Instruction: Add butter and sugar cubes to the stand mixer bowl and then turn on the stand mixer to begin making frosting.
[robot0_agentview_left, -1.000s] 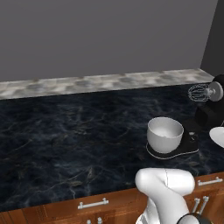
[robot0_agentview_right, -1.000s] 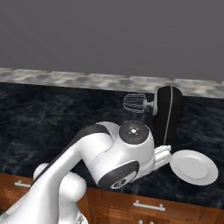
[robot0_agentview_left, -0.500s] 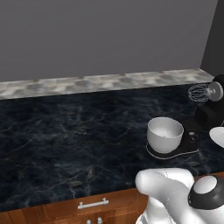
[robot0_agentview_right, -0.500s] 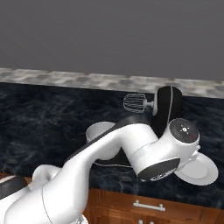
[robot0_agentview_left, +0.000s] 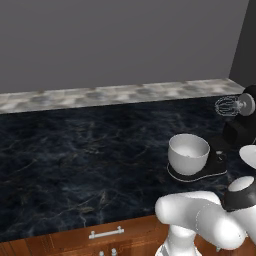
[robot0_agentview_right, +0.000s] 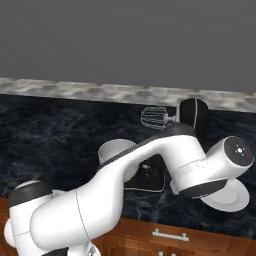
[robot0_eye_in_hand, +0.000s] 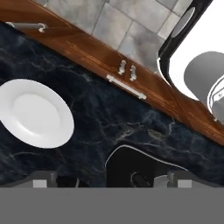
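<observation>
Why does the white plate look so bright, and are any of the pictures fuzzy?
Hand view: the white plate is evenly lit against the dark marbled counter, with no hard glare and only a faint shadow at its lower rim. Left base view: the stand mixer bowl looks sharp, with soft shading inside. Right base view: the stone backsplash looks blurred.

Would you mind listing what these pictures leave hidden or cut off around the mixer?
- Stand mixer: left base view, body cut off by the right edge.
- Stand mixer bowl: right base view, mostly hidden behind the arm.
- White plate: right base view, partly covered by the arm's wrist.
- Bowl contents: left base view, interior looks bare, bottom too small to confirm.
</observation>
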